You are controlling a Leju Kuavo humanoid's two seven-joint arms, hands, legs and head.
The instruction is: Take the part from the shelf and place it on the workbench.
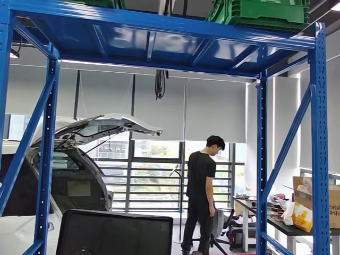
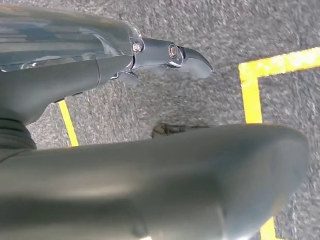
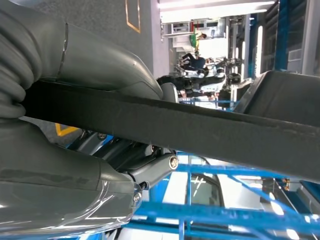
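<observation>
The part is a flat black panel point(image 1: 114, 232) with rounded corners; it stands low in the head view, in front of the blue shelf. In the right wrist view the same panel point(image 3: 211, 132) runs edge-on across the picture. My right hand point(image 3: 94, 165) grips it, with the thick thumb on one face and the darker fingers on the other. My left hand point(image 2: 113, 155) hangs over the grey floor, its thumb and one finger apart with nothing between them.
The blue shelf frame point(image 1: 47, 159) surrounds the view, with green crates point(image 1: 264, 11) on its top level. A person in black point(image 1: 202, 191) stands beyond it. A cluttered workbench point(image 1: 280, 226) with cardboard boxes is at the right. A white car point(image 1: 80, 159) has its tailgate open. Yellow lines point(image 2: 251, 95) mark the floor.
</observation>
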